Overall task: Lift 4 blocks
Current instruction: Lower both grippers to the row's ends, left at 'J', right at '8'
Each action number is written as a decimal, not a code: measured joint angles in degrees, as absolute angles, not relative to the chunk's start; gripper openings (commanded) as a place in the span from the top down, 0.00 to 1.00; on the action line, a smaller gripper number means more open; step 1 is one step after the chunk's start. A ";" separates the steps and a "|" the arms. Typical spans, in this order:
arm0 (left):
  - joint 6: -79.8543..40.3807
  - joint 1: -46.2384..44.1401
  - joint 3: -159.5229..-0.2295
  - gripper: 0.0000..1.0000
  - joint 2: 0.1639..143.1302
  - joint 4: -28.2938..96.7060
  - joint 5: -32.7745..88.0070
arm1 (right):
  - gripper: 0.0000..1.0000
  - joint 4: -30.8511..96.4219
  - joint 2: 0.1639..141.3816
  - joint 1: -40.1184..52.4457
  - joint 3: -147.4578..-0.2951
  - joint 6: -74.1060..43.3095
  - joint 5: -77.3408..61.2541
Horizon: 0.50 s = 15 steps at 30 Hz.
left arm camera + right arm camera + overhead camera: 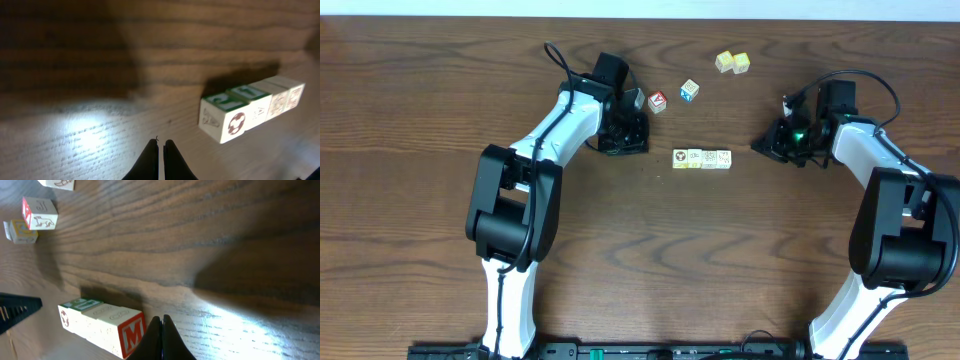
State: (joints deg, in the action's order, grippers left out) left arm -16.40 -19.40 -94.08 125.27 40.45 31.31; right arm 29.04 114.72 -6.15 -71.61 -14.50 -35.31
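Row of four small cream-white printed cubes [702, 158] sits mid-bench on your dark brown wood-grain bench [420, 90]. The cubes touch side by side and lie between the two arms. Left gripper [161, 144]: jaws pinched together and holding nothing, near the row's ring-marked end but clear of it. Right gripper [161, 321]: also closed and empty, near the other end. Red-faced cube [658, 101], blue-faced cube [690, 91] and two yellow cubes [732, 62] lie farther back, apart from the row.
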 measured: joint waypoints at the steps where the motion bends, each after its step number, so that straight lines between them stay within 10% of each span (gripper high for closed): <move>1: -16.43 -19.40 -94.08 0.93 125.25 39.99 31.31 | 0.99 29.19 114.72 -6.15 -71.59 -14.50 -35.29; 15: -16.88 -19.40 -94.08 0.93 125.25 39.27 25.23 | 0.99 30.59 114.72 -4.73 -71.59 -14.44 -34.81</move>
State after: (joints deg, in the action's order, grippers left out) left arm -16.88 -19.40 -94.08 125.25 39.27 25.23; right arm 30.59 114.72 -4.73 -71.59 -14.44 -34.81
